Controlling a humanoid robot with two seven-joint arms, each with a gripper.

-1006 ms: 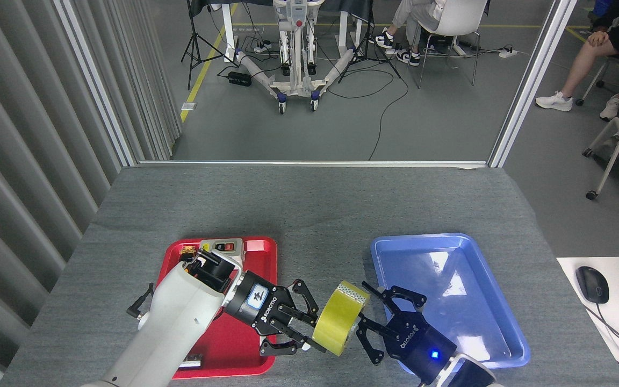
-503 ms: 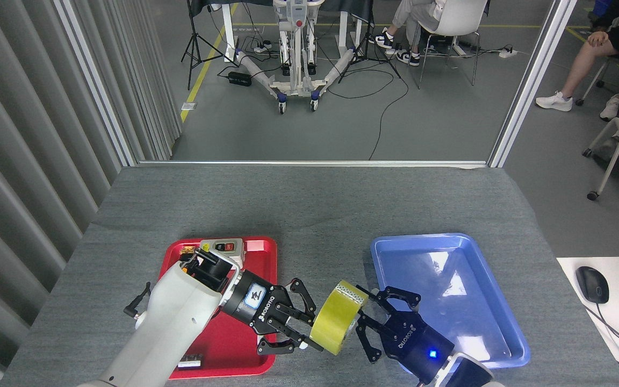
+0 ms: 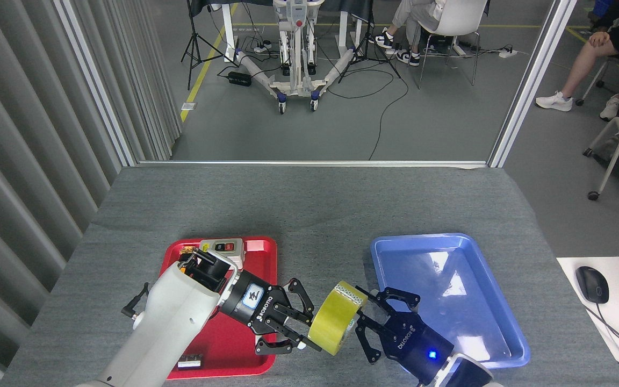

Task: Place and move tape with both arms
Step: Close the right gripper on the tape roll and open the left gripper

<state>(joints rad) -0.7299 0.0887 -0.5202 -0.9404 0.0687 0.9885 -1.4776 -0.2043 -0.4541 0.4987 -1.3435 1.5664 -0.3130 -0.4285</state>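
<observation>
The left arm had drifted slightly left. Left end effector (image 3: pixel 303 329) gripped the translucent yellow tape roll (image 3: pixel 336 318); right end effector (image 3: pixel 372 321) was closing on its edge. Handover pending, blue plastic tray (image 3: pixel 508 328) still empty.

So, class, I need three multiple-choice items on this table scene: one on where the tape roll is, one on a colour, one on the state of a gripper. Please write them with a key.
1. Where is the tape roll?
A. Inside the blue tray
B. In the air between the two grippers
C. Lying in the red tray

2. What colour is the tray on the robot's right?
A. Green
B. Blue
C. Red

3. How does the right gripper stand?
A. Closing, jaws at the edge of the roll
B. Shut on a computer mouse
C. Out of view

Key: 1 B, the roll sits between the red tray and the blue one, at the tips of the left gripper. 2 B, its rim and floor are blue. 3 A, its jaws are closing on the edge of the roll.
</observation>
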